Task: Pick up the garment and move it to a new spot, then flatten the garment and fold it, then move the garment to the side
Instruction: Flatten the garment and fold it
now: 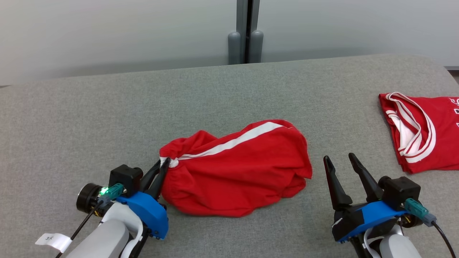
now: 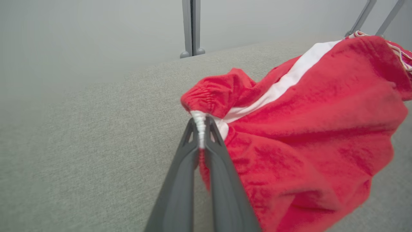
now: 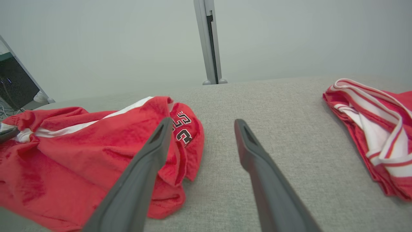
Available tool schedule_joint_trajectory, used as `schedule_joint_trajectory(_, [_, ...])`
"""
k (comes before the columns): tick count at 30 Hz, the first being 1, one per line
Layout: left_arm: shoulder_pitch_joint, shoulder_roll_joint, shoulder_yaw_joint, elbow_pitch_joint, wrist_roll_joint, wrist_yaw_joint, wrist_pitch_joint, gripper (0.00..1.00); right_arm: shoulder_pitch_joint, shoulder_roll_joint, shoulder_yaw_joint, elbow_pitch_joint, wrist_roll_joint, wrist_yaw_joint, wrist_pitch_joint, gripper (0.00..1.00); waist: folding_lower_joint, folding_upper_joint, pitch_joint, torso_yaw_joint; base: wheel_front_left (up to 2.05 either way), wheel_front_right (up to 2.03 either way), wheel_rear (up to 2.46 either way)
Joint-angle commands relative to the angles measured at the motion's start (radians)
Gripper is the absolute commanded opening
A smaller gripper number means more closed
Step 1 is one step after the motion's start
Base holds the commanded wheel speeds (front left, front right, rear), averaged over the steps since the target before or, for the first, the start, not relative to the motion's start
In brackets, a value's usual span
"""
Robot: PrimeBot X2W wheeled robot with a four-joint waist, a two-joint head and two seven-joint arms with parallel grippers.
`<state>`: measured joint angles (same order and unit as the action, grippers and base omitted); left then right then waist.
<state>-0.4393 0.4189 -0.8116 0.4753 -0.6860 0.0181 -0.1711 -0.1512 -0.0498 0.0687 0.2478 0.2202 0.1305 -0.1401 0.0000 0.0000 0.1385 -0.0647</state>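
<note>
The garment [image 1: 244, 172] is a pair of red shorts with a white side stripe, lying bunched in the middle of the grey table [image 1: 229, 89]. My left gripper [image 1: 163, 163] is shut on its waistband at the garment's left end. The left wrist view shows the white gathered band [image 2: 200, 124] pinched between the two fingers, red cloth spilling to the right. My right gripper [image 1: 339, 157] stands open just right of the garment, its fingers apart with nothing between them. Through the right wrist view the garment [image 3: 80, 154] lies left of the open fingers [image 3: 151, 154].
A folded red jersey with white trim [image 1: 423, 132] lies at the table's right edge, also the jersey [image 3: 376, 129] in the right wrist view. A grey post [image 1: 245, 39] stands behind the table against the pale wall. Bare grey cloth stretches across the back and left of the table.
</note>
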Motion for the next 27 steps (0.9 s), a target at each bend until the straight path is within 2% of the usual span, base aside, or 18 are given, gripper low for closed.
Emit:
schedule_joint_trajectory(1, [0.004,-0.007,0.009,0.007,-0.004,0.006,-0.010,0.31,0.000,-0.001,0.002,0.003,0.000,0.001,0.004,1.00,0.0000,0.0000,-0.003,-0.002,0.00,0.00,0.00])
schedule_joint_trajectory(2, [0.005,-0.012,0.016,0.013,-0.011,0.010,-0.019,0.56,-0.001,-0.001,0.002,0.003,-0.001,0.001,0.003,1.00,0.0000,0.0000,-0.006,-0.003,0.00,0.00,0.00])
schedule_joint_trajectory(3, [0.005,-0.016,0.022,0.020,-0.016,0.012,-0.025,1.00,0.000,-0.001,0.002,0.001,-0.002,0.001,0.004,1.00,0.0000,0.0000,-0.008,-0.004,0.00,0.00,0.00])
schedule_joint_trajectory(7, [0.029,-0.030,0.052,0.029,-0.050,0.009,-0.053,1.00,0.010,-0.001,-0.007,-0.008,-0.011,0.001,0.010,1.00,0.0000,0.0000,-0.018,-0.006,0.00,0.00,0.00])
schedule_joint_trajectory(13, [0.089,-0.031,0.146,-0.032,-0.064,0.036,-0.091,1.00,0.028,-0.001,-0.026,-0.023,-0.020,0.001,0.020,1.00,0.0000,0.0000,-0.035,0.004,0.00,0.00,0.00])
schedule_joint_trajectory(20, [0.212,-0.056,0.369,-0.204,0.054,0.069,-0.094,1.00,0.036,-0.001,-0.029,-0.036,-0.025,0.001,0.033,1.00,0.0000,0.0000,-0.051,0.017,0.00,0.00,0.00])
schedule_joint_trajectory(23, [0.270,-0.077,0.450,-0.249,0.103,0.061,-0.095,1.00,0.043,-0.001,-0.026,-0.043,-0.026,0.001,0.037,1.00,0.0000,0.0000,-0.055,0.018,0.00,0.00,0.00])
schedule_joint_trajectory(27, [0.328,-0.107,0.497,-0.277,0.151,0.043,-0.095,1.00,0.036,-0.001,-0.019,-0.051,-0.018,0.001,0.054,1.00,0.0000,0.0000,-0.053,0.022,0.00,0.00,0.00])
